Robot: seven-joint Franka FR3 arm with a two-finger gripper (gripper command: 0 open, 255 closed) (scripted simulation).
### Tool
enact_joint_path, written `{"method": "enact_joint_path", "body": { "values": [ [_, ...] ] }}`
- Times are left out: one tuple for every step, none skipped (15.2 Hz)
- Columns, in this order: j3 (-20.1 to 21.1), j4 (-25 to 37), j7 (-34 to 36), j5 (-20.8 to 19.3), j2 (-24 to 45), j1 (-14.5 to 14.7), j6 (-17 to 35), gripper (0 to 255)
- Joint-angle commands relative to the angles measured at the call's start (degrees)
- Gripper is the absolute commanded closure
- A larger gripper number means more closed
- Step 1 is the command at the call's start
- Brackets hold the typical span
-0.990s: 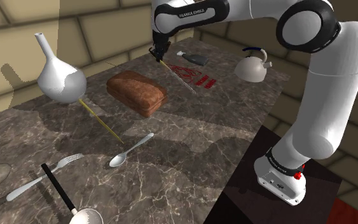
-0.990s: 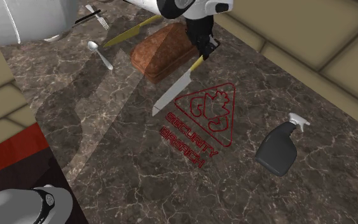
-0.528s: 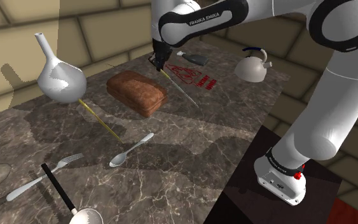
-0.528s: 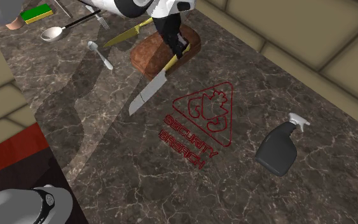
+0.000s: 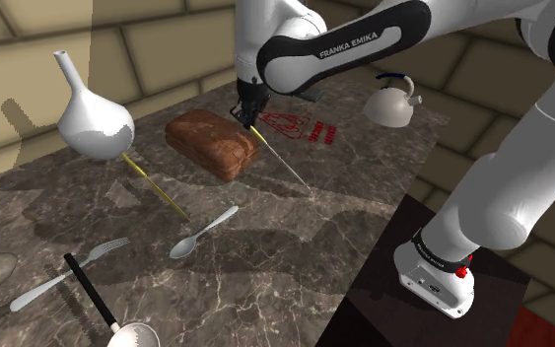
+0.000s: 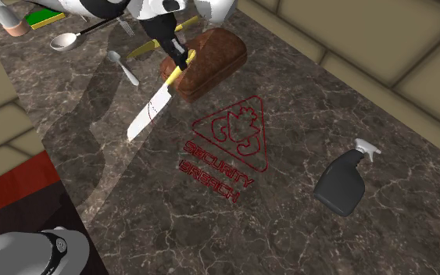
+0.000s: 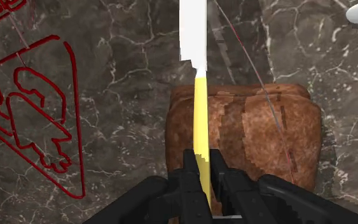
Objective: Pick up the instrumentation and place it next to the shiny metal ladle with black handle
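My gripper (image 5: 250,115) is shut on the yellow handle of a knife (image 5: 285,160) whose silver blade slants down over the marble table (image 5: 295,246). In the second exterior view the gripper (image 6: 177,61) holds the knife (image 6: 152,115) off the table beside the brown bread loaf (image 6: 210,61). The wrist view has the fingers (image 7: 187,175) clasping the handle (image 7: 200,118) above the loaf (image 7: 254,130). The ladle (image 5: 90,288), shiny bowl and black handle, lies at the table's near left corner in the shoulder view, far from the gripper, and shows again as the ladle (image 6: 65,39).
A white vase (image 5: 93,123), a second yellow-handled knife (image 5: 155,187), a spoon (image 5: 202,234) and a fork (image 5: 68,274) lie between loaf and ladle. A kettle (image 5: 391,104) stands at the back. A red emblem (image 6: 227,143) and a dark spray bottle (image 6: 341,183) lie further along the table.
The gripper has carried the knife away from the red emblem and along the loaf's side toward the spoon, to the second exterior view's upper left. The blade stays off the table.
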Motion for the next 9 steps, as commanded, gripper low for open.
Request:
{"method": "enact_joint_path", "body": {
  "values": [
    [1.1,-3.2,2.3,0.3,-2.6,1.1,0.3,255],
    [1.7,-4.4,3.4,0.4,-3.7,1.7,0.3,255],
    [2.3,-5.5,4.4,0.6,-4.7,2.3,0.3,255],
    [2.9,-6.6,5.5,0.8,-5.7,2.9,0.2,255],
    [3.5,-7.5,6.7,1.0,-6.6,3.5,0.0,255],
    [4.2,-8.4,7.8,1.3,-7.5,4.1,-0.1,255],
    [4.8,-9.3,8.9,1.5,-8.4,4.7,-0.3,255],
    [5.5,-10.1,10.0,1.8,-9.2,5.3,-0.5,255],
    [6.2,-10.8,11.2,2.0,-10.0,5.9,-0.7,255]
  ]
}}
